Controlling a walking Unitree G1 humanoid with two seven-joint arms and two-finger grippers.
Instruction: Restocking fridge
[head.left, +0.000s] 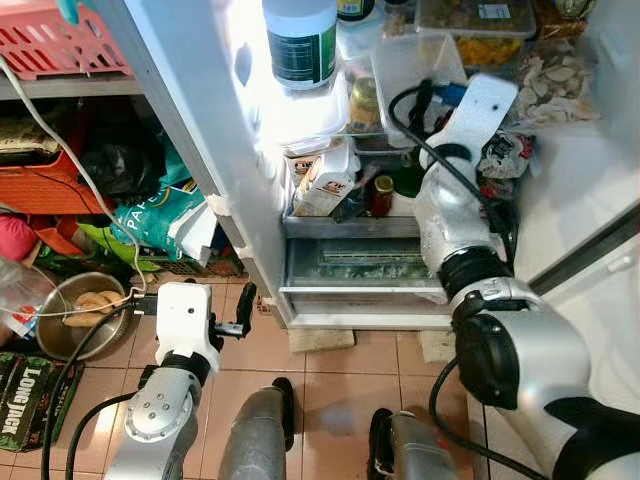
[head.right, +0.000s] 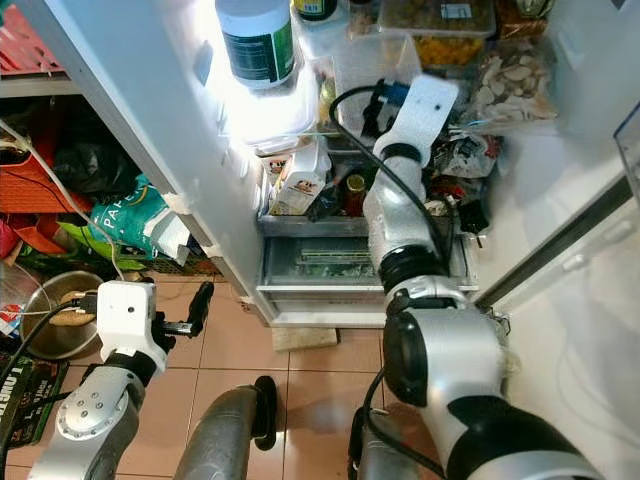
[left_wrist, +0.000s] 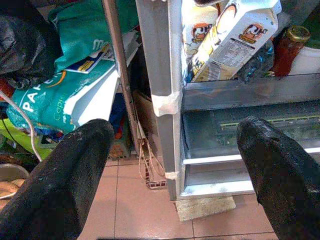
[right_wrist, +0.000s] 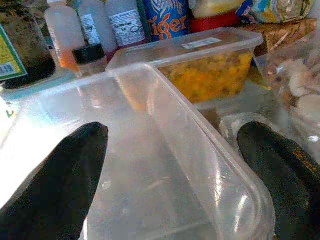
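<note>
Nearest, the left gripper (head.left: 245, 308) hangs low over the tiled floor (head.left: 330, 370) just outside the open fridge (head.left: 300, 200), fingers apart and holding nothing. Its wrist view looks along the fridge's side edge to a tilted milk carton (left_wrist: 235, 37) and a red-filled jar (left_wrist: 289, 47) above the crisper drawer (left_wrist: 240, 132). Left of the fridge, a teal bag (head.left: 150, 215) crowds the gap. Farther in, the right gripper (right_wrist: 172, 165) is spread around an empty clear tub (right_wrist: 150, 165) on a shelf; behind it sits a lidded tub of yellow food (right_wrist: 210, 67).
</note>
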